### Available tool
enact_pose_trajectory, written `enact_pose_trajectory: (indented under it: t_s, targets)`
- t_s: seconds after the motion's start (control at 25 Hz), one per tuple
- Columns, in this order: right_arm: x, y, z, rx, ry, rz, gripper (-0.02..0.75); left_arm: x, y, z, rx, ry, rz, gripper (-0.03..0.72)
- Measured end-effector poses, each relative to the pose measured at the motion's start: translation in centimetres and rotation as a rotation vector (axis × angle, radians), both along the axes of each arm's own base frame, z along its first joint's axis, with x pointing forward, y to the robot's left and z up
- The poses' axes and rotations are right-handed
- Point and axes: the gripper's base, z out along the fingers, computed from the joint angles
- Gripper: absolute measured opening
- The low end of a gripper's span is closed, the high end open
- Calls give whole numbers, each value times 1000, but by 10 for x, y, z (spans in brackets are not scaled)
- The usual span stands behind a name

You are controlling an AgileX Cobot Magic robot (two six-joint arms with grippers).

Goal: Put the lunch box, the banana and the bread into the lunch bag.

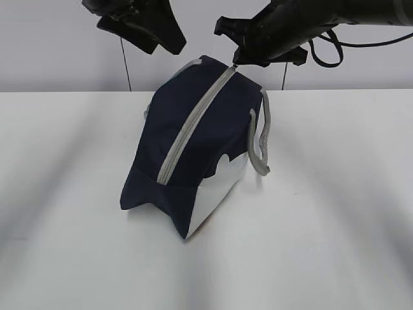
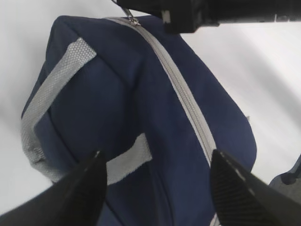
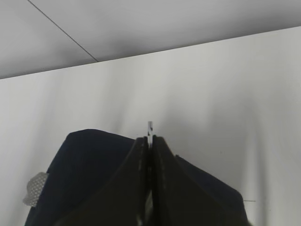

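The lunch bag (image 1: 200, 148) lies on the white table (image 1: 335, 213), zipper (image 1: 193, 123) side up and closed along the whole length that shows. What is inside the bag cannot be seen in any view. No lunch box, banana or bread shows anywhere on the table.

Right gripper (image 1: 237, 62): its fingers are pressed together at the far end of the zipper, directly at the bag's top edge. In the right wrist view a thin pale metal sliver, the zipper pull (image 3: 150, 128), sticks out just past the fingertips, clamped between them. Whether it carries a ring cannot be made out there. In the left wrist view the slider (image 2: 133, 20) sits at the end of the zipper track, right under the dark body of the right arm, which cuts off the upper edge of that picture.

Left gripper (image 1: 164, 42): raised above and behind the bag's far left corner, touching nothing. Its two fingers (image 2: 80, 188) stand wide apart and nothing is between them. Below them lie the navy fabric and a grey strap handle (image 2: 51, 94), which runs off the bag's edge. The gripper's body is cut off at the top of the exterior view.

A second grey strap handle (image 1: 261, 139) hangs loose on the bag's side below the right gripper, beside the white lower panel (image 1: 216, 194).

No brand, label or writing can be read on the bag or the arms. A thin dark seam (image 3: 61, 30) crosses the wall behind the table.
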Motion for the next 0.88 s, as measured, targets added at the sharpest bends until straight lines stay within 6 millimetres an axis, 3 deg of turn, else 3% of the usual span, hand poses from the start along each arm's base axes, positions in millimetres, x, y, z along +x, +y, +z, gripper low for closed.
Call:
enact_pose_trajectory:
  t_s: [0.4, 0.52, 0.6, 0.76, 0.88]
  targets:
    - [1, 1, 6, 19, -12, -3, -1, 24, -15, -45, -22, 89, -36, 511]
    - [3, 1, 11, 24, -26, -3, -1, 27, -17, -54, -19, 105, -40, 474]
    - [3, 2, 14, 26, -30, -2, -1, 29, -18, -58, -20, 112, -42, 398]
    - [3, 2, 15, 24, -24, 0, -1, 30, -18, -62, -13, 106, -65, 78]
    - [3, 2, 14, 23, -21, 0, -1, 30, -18, -63, -9, 99, -72, 17]
